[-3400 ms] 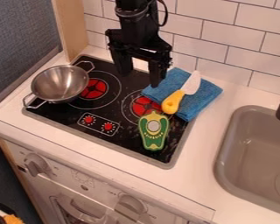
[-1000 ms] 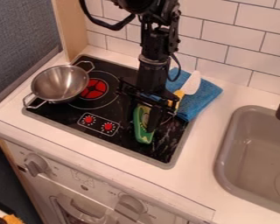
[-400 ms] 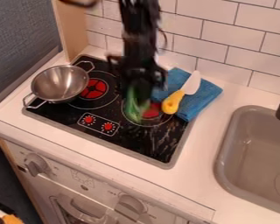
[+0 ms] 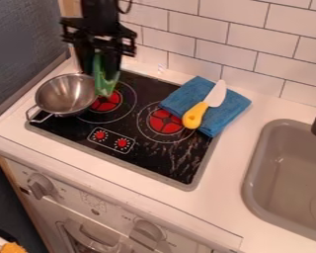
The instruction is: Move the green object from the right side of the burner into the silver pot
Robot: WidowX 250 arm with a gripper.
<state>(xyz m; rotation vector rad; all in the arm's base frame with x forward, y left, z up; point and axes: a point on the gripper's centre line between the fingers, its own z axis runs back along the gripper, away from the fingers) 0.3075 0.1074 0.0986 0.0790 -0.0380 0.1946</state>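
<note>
Clamping green object (image 4: 105, 83) in jaws closed to its width. Might clip silver pot (image 4: 63, 96), below jaws, if lowered short.

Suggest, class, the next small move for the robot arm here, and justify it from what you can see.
Probably a short shift sideways, keeping the jaws closed, until the green object is over the middle of the silver pot. The gripper holds it beside the pot's rim, its lower end in front of the red burner, so letting go here would likely miss.
</note>
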